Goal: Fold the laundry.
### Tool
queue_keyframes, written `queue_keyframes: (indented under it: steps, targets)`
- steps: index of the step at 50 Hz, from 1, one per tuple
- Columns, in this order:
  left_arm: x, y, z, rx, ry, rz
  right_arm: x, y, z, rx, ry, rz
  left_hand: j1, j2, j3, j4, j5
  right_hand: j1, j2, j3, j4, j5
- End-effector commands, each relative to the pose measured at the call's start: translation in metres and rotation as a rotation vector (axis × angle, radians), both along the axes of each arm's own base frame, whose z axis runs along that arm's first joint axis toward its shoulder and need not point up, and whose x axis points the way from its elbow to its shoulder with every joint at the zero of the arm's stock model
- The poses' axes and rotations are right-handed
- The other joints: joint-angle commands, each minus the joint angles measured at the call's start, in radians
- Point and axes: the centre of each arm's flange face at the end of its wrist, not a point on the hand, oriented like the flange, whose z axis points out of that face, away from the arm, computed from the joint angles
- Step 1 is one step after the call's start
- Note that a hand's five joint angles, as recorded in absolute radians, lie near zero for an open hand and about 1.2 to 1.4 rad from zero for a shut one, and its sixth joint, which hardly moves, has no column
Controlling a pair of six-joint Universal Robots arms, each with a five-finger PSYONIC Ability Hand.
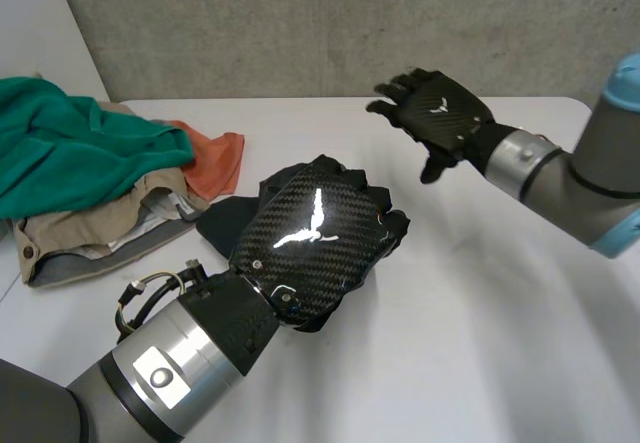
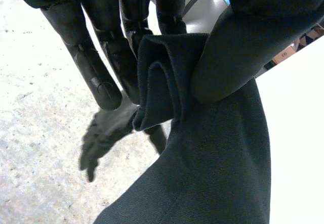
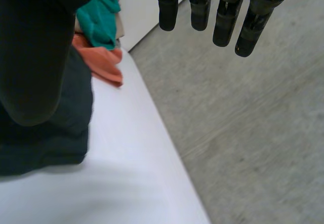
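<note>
A dark cloth (image 1: pixel 222 220) lies on the white table (image 1: pixel 480 343) near its middle, mostly under my left hand (image 1: pixel 310 231). In the left wrist view my left hand (image 2: pixel 93 67) is shut on a bunched fold of the dark cloth (image 2: pixel 167 77), pinched between the thumb and the fingers, and the rest of the cloth hangs down from it. My right hand (image 1: pixel 440 113) is raised over the far right of the table, apart from the cloth. Its fingers (image 3: pixel 201 6) are straight and hold nothing. The dark cloth (image 3: pixel 45 148) lies off to its left.
A laundry pile sits at the table's left: a teal garment (image 1: pixel 70 148) on top, an orange one (image 1: pixel 215 163) beside it, beige clothes (image 1: pixel 90 233) underneath. A grey concrete wall (image 1: pixel 330 23) stands behind the table's far edge.
</note>
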Motion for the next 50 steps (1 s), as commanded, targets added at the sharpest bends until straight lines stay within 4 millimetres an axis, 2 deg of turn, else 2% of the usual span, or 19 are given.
queue_keyframes:
  steps: [1, 4, 10, 13, 15, 19, 22, 24, 28, 29, 30, 35, 36, 39, 40, 42, 43, 47, 50]
  targets:
    - [0.000, -0.001, 0.002, -0.005, 0.004, 0.003, -0.013, 0.015, -0.019, 0.181, 0.048, 0.076, 0.284, 0.198, 0.195, 0.193, 0.255, -0.024, -0.045, -0.037, -0.057, -0.061]
    - [0.000, -0.001, 0.002, -0.006, 0.005, 0.003, -0.012, 0.023, -0.027, 0.214, 0.066, 0.090, 0.284, 0.198, 0.195, 0.193, 0.255, -0.024, -0.045, -0.037, -0.057, -0.061]
    - [0.000, -0.001, 0.004, -0.011, 0.008, 0.003, -0.011, 0.023, -0.043, 0.270, 0.064, 0.088, 0.284, 0.198, 0.195, 0.193, 0.255, -0.024, -0.045, -0.037, -0.057, -0.061]
    - [0.000, -0.001, 0.005, -0.012, 0.009, 0.002, -0.003, 0.029, -0.051, 0.303, 0.055, 0.113, 0.284, 0.198, 0.195, 0.193, 0.255, -0.024, -0.045, -0.037, -0.057, -0.061]
    - [0.000, -0.001, 0.005, -0.013, 0.010, 0.002, 0.013, 0.039, -0.056, 0.300, 0.047, 0.155, 0.284, 0.198, 0.195, 0.193, 0.255, -0.024, -0.045, -0.037, -0.057, -0.061]
    - [0.000, -0.001, 0.005, -0.013, 0.010, 0.002, 0.030, 0.044, -0.062, 0.283, 0.011, 0.177, 0.284, 0.198, 0.195, 0.193, 0.255, -0.024, -0.045, -0.037, -0.057, -0.061]
    - [0.000, -0.001, 0.005, -0.014, 0.011, 0.002, 0.036, 0.041, -0.062, 0.293, -0.037, 0.153, 0.284, 0.198, 0.195, 0.193, 0.255, -0.006, -0.027, -0.019, -0.039, -0.043]
    - [0.000, -0.001, 0.005, -0.014, 0.011, 0.002, 0.041, 0.042, -0.064, 0.300, -0.059, 0.145, 0.284, 0.198, 0.195, 0.193, 0.255, 0.106, 0.085, 0.093, 0.073, 0.069]
    - [0.000, -0.001, 0.005, -0.013, 0.012, 0.003, 0.054, 0.042, -0.061, 0.273, -0.116, 0.126, 0.284, 0.198, 0.195, 0.193, 0.255, 0.627, 0.606, 0.614, 0.594, 0.590]
    - [0.000, -0.001, 0.005, -0.013, 0.012, 0.004, 0.056, 0.038, -0.058, 0.247, -0.134, 0.102, 0.284, 0.198, 0.195, 0.193, 0.255, 1.036, 1.015, 1.023, 1.003, 0.999]
    - [0.000, -0.001, 0.005, -0.013, 0.012, 0.006, 0.056, 0.035, -0.056, 0.231, -0.144, 0.083, 0.284, 0.198, 0.195, 0.193, 0.255, 1.196, 1.175, 1.183, 1.163, 1.159]
    - [0.002, -0.006, 0.006, -0.014, 0.013, 0.023, 0.044, 0.018, -0.038, 0.147, -0.188, -0.070, 0.284, 0.198, 0.195, 0.193, 0.255, 1.198, 1.176, 1.184, 1.164, 1.160]
    - [0.003, -0.008, 0.006, -0.014, 0.013, 0.029, 0.039, 0.017, -0.021, 0.109, -0.201, -0.111, 0.284, 0.198, 0.195, 0.193, 0.255, 1.198, 1.176, 1.184, 1.164, 1.160]
    - [0.007, -0.020, 0.007, -0.017, 0.017, 0.073, 0.031, 0.020, 0.008, 0.056, -0.207, -0.149, 0.284, 0.198, 0.195, 0.193, 0.255, 1.198, 1.176, 1.184, 1.164, 1.160]
    - [0.009, -0.025, 0.007, -0.017, 0.018, 0.093, 0.016, 0.023, 0.030, 0.019, -0.183, -0.181, 0.284, 0.198, 0.195, 0.193, 0.255, 1.198, 1.176, 1.184, 1.164, 1.160]
    - [0.014, -0.035, 0.008, -0.017, 0.022, 0.143, 0.000, 0.022, 0.043, -0.010, -0.152, -0.220, 0.284, 0.198, 0.195, 0.193, 0.255, 1.198, 1.176, 1.184, 1.164, 1.160]
    - [0.019, -0.046, 0.009, -0.018, 0.030, 0.207, -0.018, 0.022, 0.059, -0.057, -0.107, -0.265, 0.284, 0.198, 0.195, 0.193, 0.255, 1.198, 1.176, 1.184, 1.164, 1.160]
    - [0.030, -0.069, 0.013, -0.014, 0.054, 0.360, -0.047, 0.034, 0.079, -0.109, 0.048, -0.338, 0.284, 0.198, 0.195, 0.193, 0.255, 1.198, 1.176, 1.184, 1.164, 1.160]
    - [0.032, -0.077, 0.008, 0.000, 0.049, 0.423, -0.054, 0.049, 0.085, -0.109, 0.137, -0.353, 0.284, 0.198, 0.195, 0.193, 0.255, 1.198, 1.176, 1.184, 1.164, 1.160]
